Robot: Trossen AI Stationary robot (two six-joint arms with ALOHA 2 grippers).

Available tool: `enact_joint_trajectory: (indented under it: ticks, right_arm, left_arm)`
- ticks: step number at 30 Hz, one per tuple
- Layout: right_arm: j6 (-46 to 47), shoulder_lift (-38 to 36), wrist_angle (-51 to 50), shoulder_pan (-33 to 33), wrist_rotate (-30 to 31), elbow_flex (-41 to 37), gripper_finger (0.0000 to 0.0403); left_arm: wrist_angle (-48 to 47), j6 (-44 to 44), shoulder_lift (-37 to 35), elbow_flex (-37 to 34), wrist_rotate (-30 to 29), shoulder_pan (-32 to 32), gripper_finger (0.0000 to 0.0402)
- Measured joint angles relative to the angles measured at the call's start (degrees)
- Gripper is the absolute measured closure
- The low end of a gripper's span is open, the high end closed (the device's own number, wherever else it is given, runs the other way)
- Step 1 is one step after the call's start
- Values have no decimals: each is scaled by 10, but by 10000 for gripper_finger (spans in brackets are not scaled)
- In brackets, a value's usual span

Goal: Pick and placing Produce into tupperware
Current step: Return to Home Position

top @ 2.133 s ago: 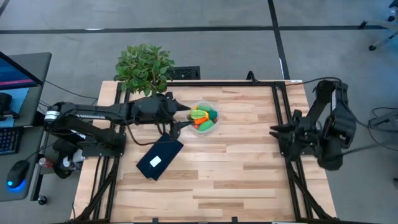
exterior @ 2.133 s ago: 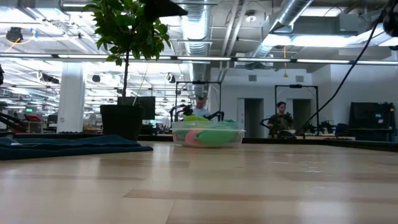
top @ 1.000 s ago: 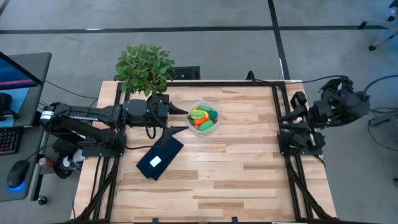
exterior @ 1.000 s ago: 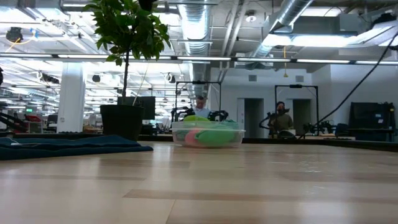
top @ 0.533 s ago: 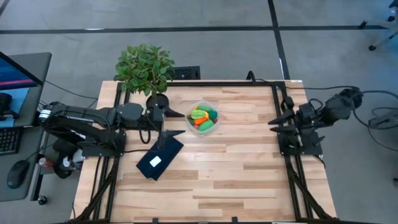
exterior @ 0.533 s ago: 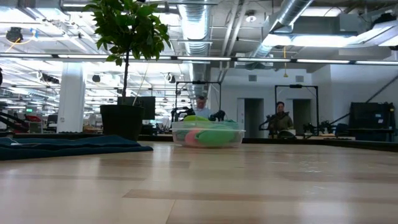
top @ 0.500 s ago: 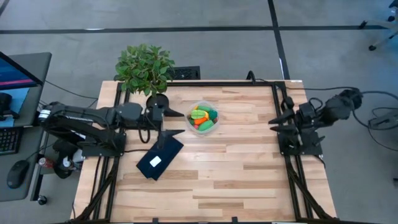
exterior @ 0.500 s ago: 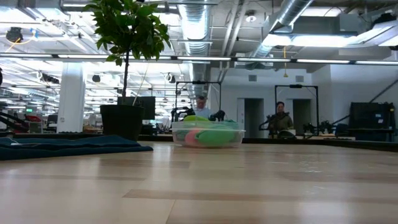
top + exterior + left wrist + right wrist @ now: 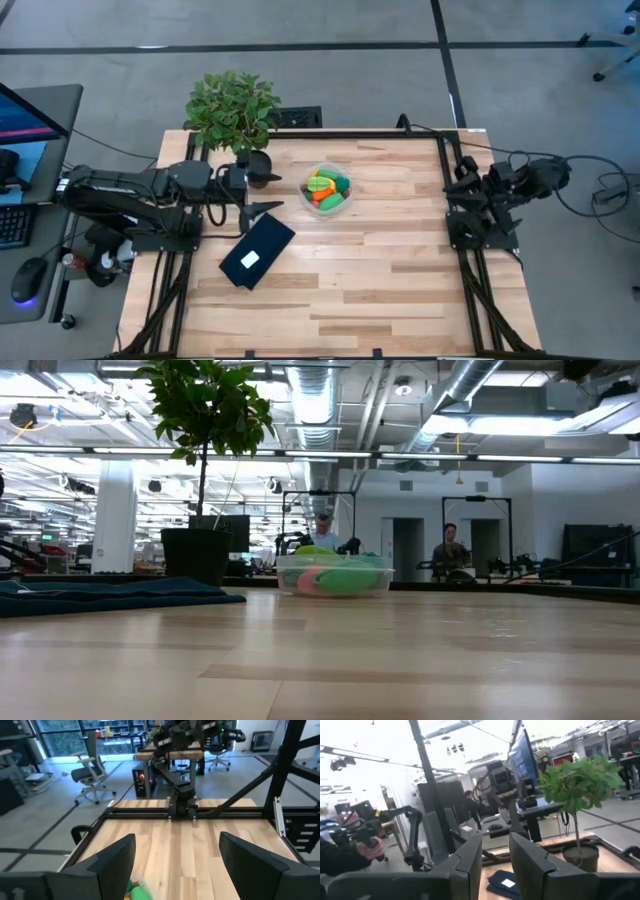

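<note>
Left gripper [image 9: 262, 192]: fingers [image 9: 114, 862] spread wide, holding and touching nothing, poised over the counter [image 9: 380, 270] just beside the tupperware [image 9: 327, 190], which lies straight ahead of the tips. Produce [image 9: 326, 186]: all visible pieces heaped inside the tupperware, none loose. Right gripper [image 9: 462, 178]: fingers [image 9: 470, 857] narrowly parted, empty, at the far counter edge, well apart from the tupperware; left arm judged nearer.

Light wood plank table [image 9: 380, 260] with black rail frames along left and right edges. On it: clear round tupperware [image 9: 327, 190] near back centre, holding the produce [image 9: 325, 187]; potted plant [image 9: 232, 112] at back left corner; dark flat rectangle with white label [image 9: 257, 252] lying left of centre, in front of the tupperware.
</note>
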Motion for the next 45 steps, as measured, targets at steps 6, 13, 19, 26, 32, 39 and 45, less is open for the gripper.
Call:
enact_joint_trajectory:
  ticks: [6,13,19,26,32,39,45]
  right_arm:
    - [31,-23,-1,-10,0,-36,310]
    - [82,-23,12,-10,-8,-84,310]
    - [71,-23,101,-13,-33,-129,310]
    - [117,18,130,-66,-112,-152,310]
    - [127,48,151,-153,-204,-164,310]
    - [124,13,138,-291,-345,-162,310]
    - [134,-3,62,-374,-434,-162,310]
  left_arm:
    - [2,17,-7,0,-24,0,123]
    - [0,25,-6,0,-32,0,123]
    - [0,16,-6,0,-28,0,123]
    - [3,11,-6,0,-28,0,123]
    - [22,7,-6,0,-29,0,123]
    - [20,-13,-6,0,-24,-9,123]
    - [11,-19,-6,0,-39,-28,123]
